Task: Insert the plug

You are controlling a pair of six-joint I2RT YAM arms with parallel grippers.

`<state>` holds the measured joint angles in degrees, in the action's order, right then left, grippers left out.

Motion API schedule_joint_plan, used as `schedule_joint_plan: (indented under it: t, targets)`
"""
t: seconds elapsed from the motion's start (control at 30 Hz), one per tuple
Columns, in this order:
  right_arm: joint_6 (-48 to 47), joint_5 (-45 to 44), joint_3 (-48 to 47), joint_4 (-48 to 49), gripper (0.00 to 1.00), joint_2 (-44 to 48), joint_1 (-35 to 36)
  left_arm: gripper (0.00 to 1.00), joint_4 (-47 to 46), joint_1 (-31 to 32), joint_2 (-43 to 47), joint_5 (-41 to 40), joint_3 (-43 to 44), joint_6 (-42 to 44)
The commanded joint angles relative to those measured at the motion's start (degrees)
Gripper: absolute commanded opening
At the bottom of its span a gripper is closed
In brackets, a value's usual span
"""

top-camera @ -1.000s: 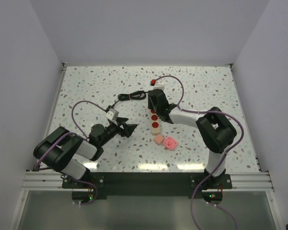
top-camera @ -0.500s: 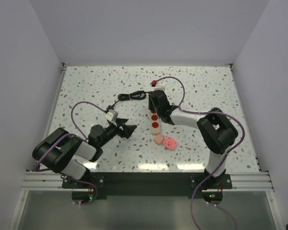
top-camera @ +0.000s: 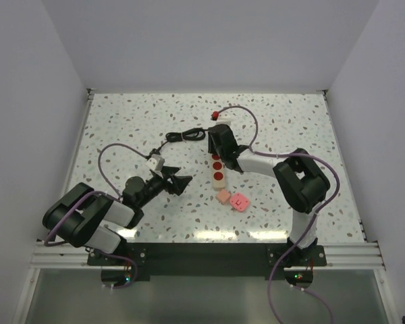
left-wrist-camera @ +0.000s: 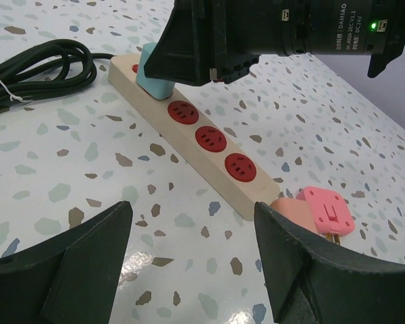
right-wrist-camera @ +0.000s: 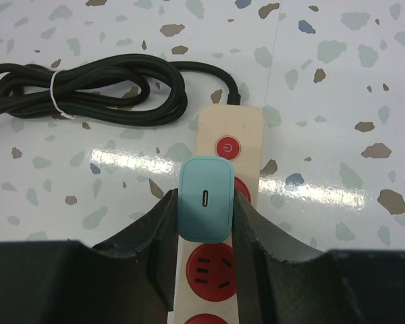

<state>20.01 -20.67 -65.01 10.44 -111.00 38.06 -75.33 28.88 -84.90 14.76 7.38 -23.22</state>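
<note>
A beige power strip [top-camera: 218, 170] with red sockets lies mid-table; it also shows in the left wrist view [left-wrist-camera: 189, 135] and the right wrist view [right-wrist-camera: 226, 135]. My right gripper [right-wrist-camera: 204, 216] is shut on a teal plug [right-wrist-camera: 204, 199] that sits on the strip's first socket, just below the red switch [right-wrist-camera: 226, 148]. The teal plug shows under the right arm in the left wrist view [left-wrist-camera: 152, 77]. My left gripper [left-wrist-camera: 192, 243] is open and empty, low over the table left of the strip [top-camera: 177, 181].
The strip's black cord [right-wrist-camera: 88, 91] lies coiled behind it. A pink plug [top-camera: 239, 201] and a peach adapter [top-camera: 223, 196] lie at the strip's near end. A white camera sits on the left gripper.
The right arm shifted slightly on the plug; the left arm drew back a little. Nothing was let go or picked up.
</note>
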Motion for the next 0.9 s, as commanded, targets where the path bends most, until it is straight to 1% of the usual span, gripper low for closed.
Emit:
schedule_joint_plan:
  t: [0.0, 0.1, 0.3, 0.4, 0.47, 0.5, 0.57, 0.67, 0.8, 0.83, 0.87]
  targets:
    - [1.26, 5.9, 7.09, -20.98, 0.0, -10.47, -0.18, 0.78, -6.06, -0.67, 1.23, -0.17, -0.35, 0.55]
    - [1.7, 5.46, 8.06, -20.37, 0.0, -9.76, -0.1, 0.78, -6.32, -0.76, 0.79, 0.09, -0.26, 0.46]
    - [1.61, 5.37, 6.92, -20.81, 0.0, -10.55, -0.1, 0.78, -6.5, -0.93, 0.26, 0.53, 0.09, 0.2]
    - [1.26, 5.29, 5.96, -20.81, 0.0, -9.41, -0.18, 0.78, -5.09, -1.02, 0.97, 0.35, 0.53, 0.28]
    - [1.26, 5.02, 3.5, -22.03, 0.0, -9.76, -0.18, 0.78, -4.83, -1.02, 1.32, 0.44, 0.27, 0.11]
    - [1.35, 4.5, 2.79, -23.08, 0.0, -9.67, -0.1, 0.78, -4.91, -0.94, 1.84, 0.44, 0.18, 0.02]
    - [2.13, 4.93, 4.28, -21.08, 0.0, -8.89, -0.1, 0.78, -3.86, -0.94, 2.81, 0.01, 0.01, 0.11]
    - [2.84, 3.44, 3.05, -22.48, 0.0, -8.45, -0.01, 0.78, -1.49, -1.02, 5.36, -0.52, 0.01, 0.55]
    - [2.75, 5.81, 2.79, -21.34, 0.0, -7.3, 0.08, 0.78, 0.36, -1.02, 7.9, -1.05, -0.17, 0.99]
    - [2.58, 6.6, 2.44, -21.42, 0.05, -6.87, 0.17, 0.78, 0.88, -1.02, 8.09, -1.23, -0.26, 1.07]
    - [2.49, 6.69, 2.26, -21.6, 0.13, -6.51, 0.17, 0.78, 1.15, -1.02, 8.43, -1.4, -0.34, 1.16]
